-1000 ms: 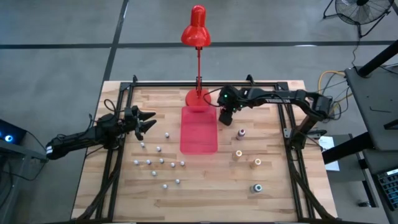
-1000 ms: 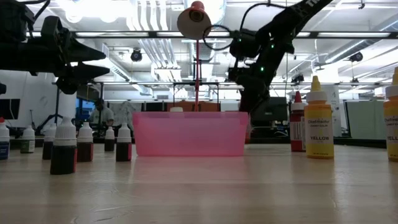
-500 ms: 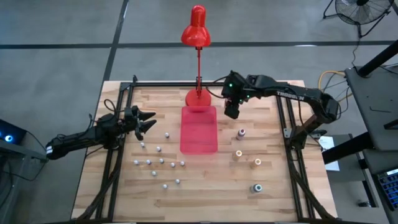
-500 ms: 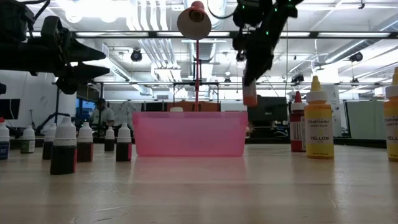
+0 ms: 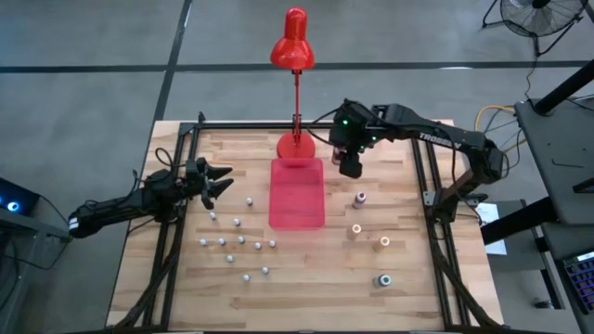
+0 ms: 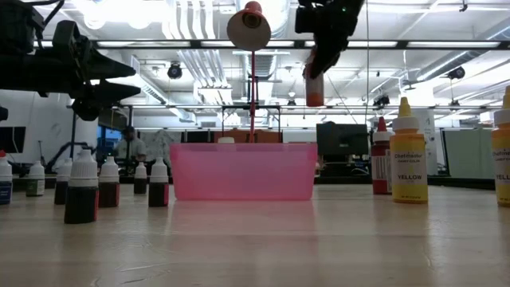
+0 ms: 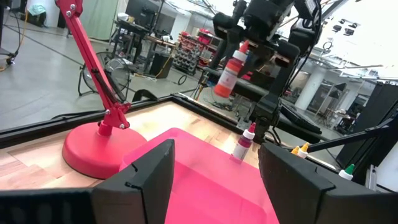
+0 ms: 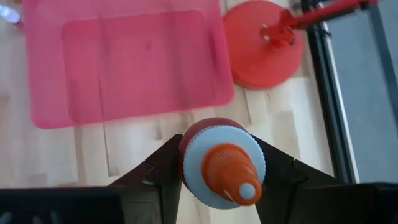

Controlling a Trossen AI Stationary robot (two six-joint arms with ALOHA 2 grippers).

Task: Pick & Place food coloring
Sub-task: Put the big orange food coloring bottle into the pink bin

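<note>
**Orange-capped bottle aloft beside the tray**

My right tool (image 5: 350, 165) is clenched on an orange-capped bottle (image 8: 222, 163) of food coloring, lifted clear of the bench (image 5: 306, 278) and hanging just off the pink tray (image 5: 296, 193) toward 2 o'clock, near the red lamp base (image 5: 295, 146). In the low view the bottle (image 6: 315, 86) hangs cap-up, high above the tray rim.

My left tool (image 5: 215, 179) waits with fingers spread at 9 o'clock of the tray, grasping nothing.

The small whitish-capped bottles (image 5: 238, 244) are scattered at 7 to 8 o'clock of the tray. Four bigger bottles stand at 3 to 5 o'clock; the yellow-capped bottle (image 6: 409, 151) carries a label on which I can read "YELLOW"; the brand line above it is too small to make out.
</note>
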